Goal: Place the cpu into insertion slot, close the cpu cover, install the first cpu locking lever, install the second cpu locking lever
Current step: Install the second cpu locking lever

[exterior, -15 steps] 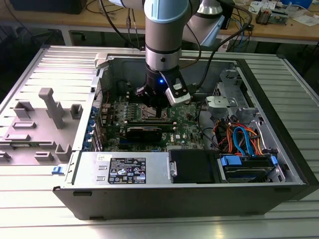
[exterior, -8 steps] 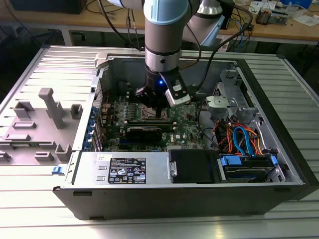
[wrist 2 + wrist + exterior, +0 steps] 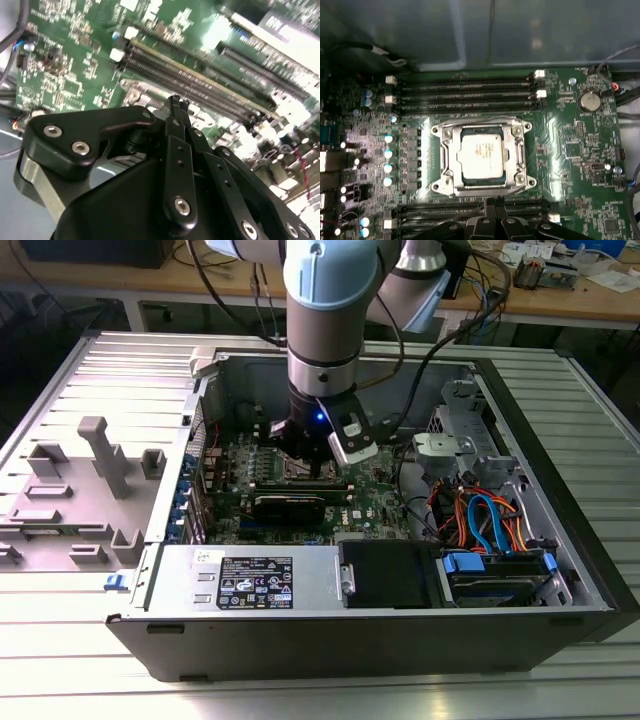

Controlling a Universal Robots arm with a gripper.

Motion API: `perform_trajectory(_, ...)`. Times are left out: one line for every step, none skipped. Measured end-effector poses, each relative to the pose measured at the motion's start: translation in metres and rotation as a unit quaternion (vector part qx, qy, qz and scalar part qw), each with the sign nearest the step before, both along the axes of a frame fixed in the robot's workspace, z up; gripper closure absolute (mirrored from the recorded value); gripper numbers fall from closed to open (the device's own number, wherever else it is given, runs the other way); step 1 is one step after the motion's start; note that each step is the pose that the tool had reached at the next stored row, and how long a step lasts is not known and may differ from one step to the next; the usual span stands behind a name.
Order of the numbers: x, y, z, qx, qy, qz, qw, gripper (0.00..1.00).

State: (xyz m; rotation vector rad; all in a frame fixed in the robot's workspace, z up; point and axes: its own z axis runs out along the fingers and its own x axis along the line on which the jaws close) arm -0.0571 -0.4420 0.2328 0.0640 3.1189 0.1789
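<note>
- Computer case [image 3: 300, 635], black, side opened, lying on a ribbed metal bench [image 3: 90, 680].
- Green motherboard [image 3: 575, 165] with long black memory slots [image 3: 465, 92] and a round coin battery [image 3: 589, 100].
- Orange and blue cables [image 3: 480, 515] at the exterior view's right.
- Grey plastic fixture blocks [image 3: 100, 455] at the exterior view's left.
- Wooden desk [image 3: 600, 300] behind.

Pale blue-grey arm [image 3: 318, 300], black pincer [image 3: 176, 107], silver screws, blue light
</note>
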Motion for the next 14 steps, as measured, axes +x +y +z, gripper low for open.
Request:
perform_trajectory(-0.002, -0.0005, -0.0009, 0.0015, 0.0000, 0.001, 1.0000, 0.89)
perform_trajectory(-0.005, -0.0005, -0.0018, 0.0053, 0.0000, 0.002, 1.0000, 0.89)
perform_trajectory(-0.007, -0.0005, -0.0021, 0.0087, 0.0000, 0.002, 1.0000, 0.89)
perform_trajectory(-0.010, -0.0005, -0.0025, 0.0110, 0.0000, 0.002, 0.9999, 0.89)
perform_trajectory(-0.014, -0.0005, -0.0027, 0.0139, 0.0000, 0.003, 0.9999, 0.89)
perform_trajectory(-0.015, -0.0005, -0.0028, 0.0148, -0.0001, 0.002, 0.9999, 0.89)
perform_trajectory(-0.017, -0.0006, -0.0029, 0.0173, 0.0000, 0.003, 0.9998, 0.89)
perform_trajectory(-0.018, -0.0017, -0.0030, 0.0263, 0.0000, 0.003, 0.9996, 0.89)
perform_trajectory(-0.019, -0.0031, -0.0032, 0.0339, 0.0000, 0.003, 0.9994, 0.89)
perform_trajectory(-0.019, -0.0043, -0.0033, 0.0385, -0.0001, 0.003, 0.9993, 0.89)
perform_trajectory(-0.020, -0.0068, -0.0034, 0.0406, -0.0001, 0.003, 0.9992, 0.89)
perform_trajectory(-0.020, -0.0092, -0.0033, 0.0405, -0.0001, 0.003, 0.9992, 0.89)
perform_trajectory(-0.021, -0.0099, -0.0033, 0.0406, -0.0002, 0.002, 0.9992, 0.89)
perform_trajectory(-0.023, -0.0101, -0.0034, 0.0406, -0.0001, 0.003, 0.9992, 0.89)
